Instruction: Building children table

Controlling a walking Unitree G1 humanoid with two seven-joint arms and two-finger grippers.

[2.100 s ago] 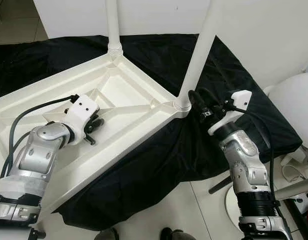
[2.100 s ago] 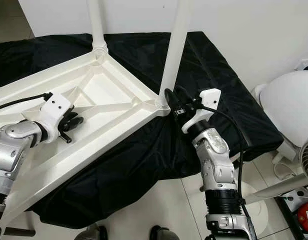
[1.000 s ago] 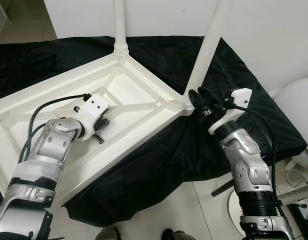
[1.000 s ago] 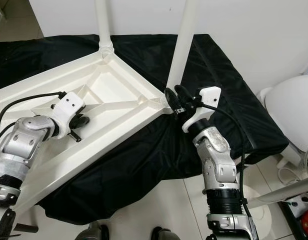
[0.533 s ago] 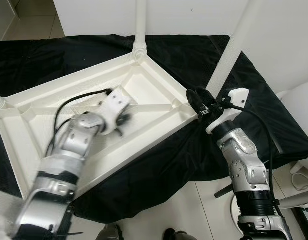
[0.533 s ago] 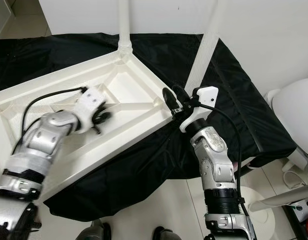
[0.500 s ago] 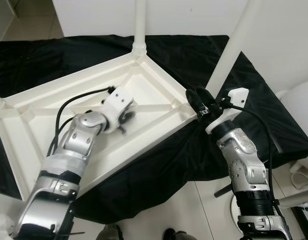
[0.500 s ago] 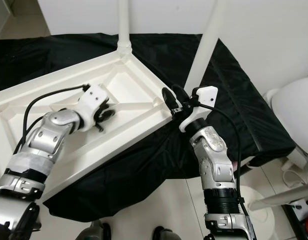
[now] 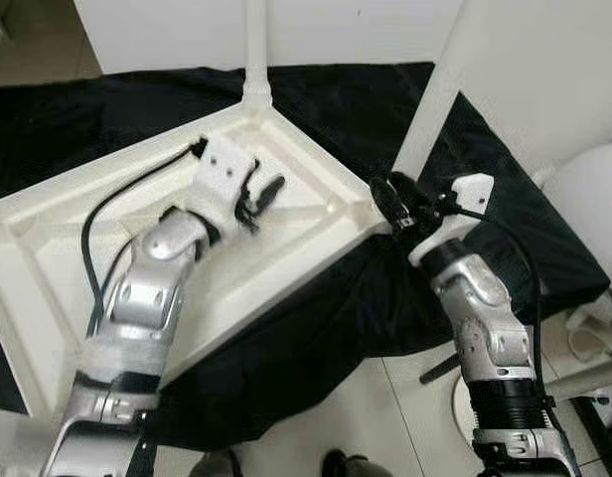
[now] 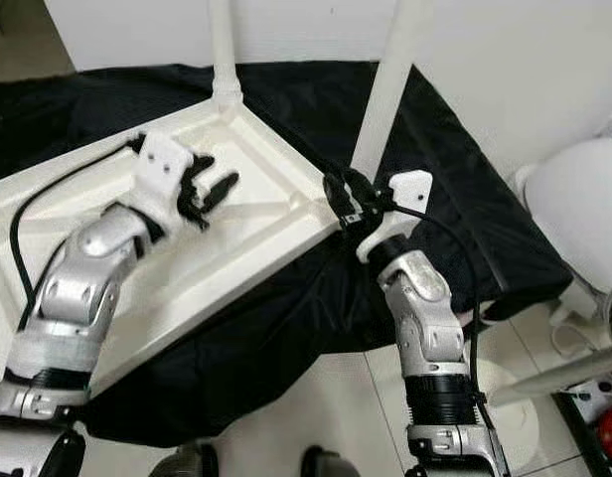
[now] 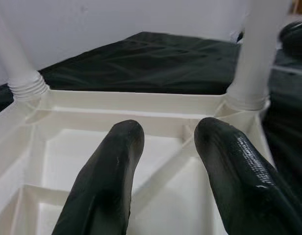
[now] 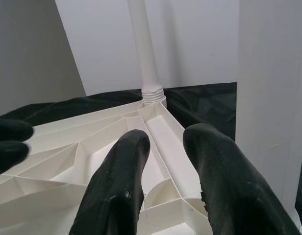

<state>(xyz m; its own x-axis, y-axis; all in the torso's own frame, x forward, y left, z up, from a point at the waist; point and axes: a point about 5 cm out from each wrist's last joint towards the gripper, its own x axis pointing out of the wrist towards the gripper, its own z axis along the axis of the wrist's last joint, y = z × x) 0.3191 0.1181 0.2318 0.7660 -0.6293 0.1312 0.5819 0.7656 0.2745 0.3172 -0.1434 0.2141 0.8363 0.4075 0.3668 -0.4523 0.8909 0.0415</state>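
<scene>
A white plastic children's table (image 9: 77, 248) lies upside down on a black cloth (image 9: 346, 328) — its ribbed underside faces up. Two white legs stand screwed into its corners: the far leg (image 9: 255, 50) at the back corner and the near leg (image 9: 440, 89) at the corner on the robot's right. The left gripper (image 9: 261, 199) hovers over the underside's ribs, near the back corner, with its jaws apart and nothing between them. The right gripper (image 9: 390, 199) sits right at the base of the near leg, beside the table's corner; in the right wrist view its fingers (image 12: 116, 191) stand narrowly apart — empty — with the leg just beside them.
</scene>
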